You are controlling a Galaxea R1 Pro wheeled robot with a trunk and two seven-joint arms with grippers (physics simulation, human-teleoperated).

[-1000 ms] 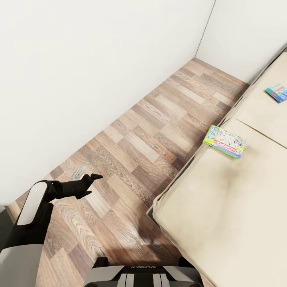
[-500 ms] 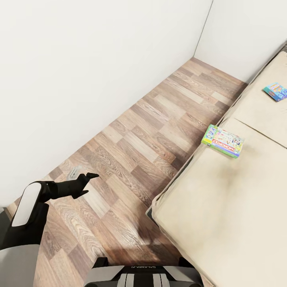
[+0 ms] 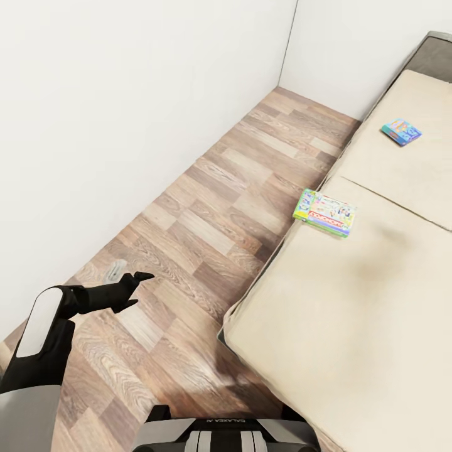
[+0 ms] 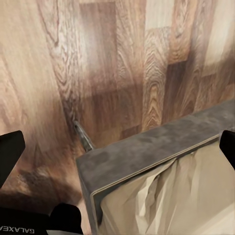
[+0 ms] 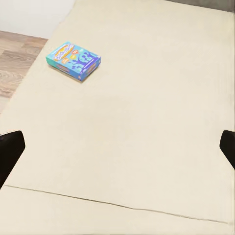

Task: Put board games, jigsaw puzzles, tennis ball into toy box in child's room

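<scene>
Two board games lie on the beige bed [image 3: 351, 301]. The green-edged Monopoly box [image 3: 325, 213] rests near the mattress edge, by the seam between the two sections. Further back, on the far section, lies the smaller light-blue cartoon box [image 3: 400, 132]; the right wrist view has the same box [image 5: 73, 60] ahead of my right gripper [image 5: 117, 149], which is open and holds nothing. Well short of both boxes, my left gripper [image 3: 135, 290] hangs open over the wood floor. In the left wrist view the left gripper [image 4: 117, 149] looks down on the bed's grey corner [image 4: 147, 147].
White walls [image 3: 125, 113] close off the left and the back, leaving a strip of plank floor [image 3: 207, 226] between wall and bed. The grey headboard [image 3: 436, 56] stands at the far right. My own base [image 3: 220, 433] sits next to the bed's near corner.
The whole picture has shifted left and slightly up: the camera has turned, bringing the headboard into view. The boxes lie as before on the bed. My left arm holds nearly the same pose.
</scene>
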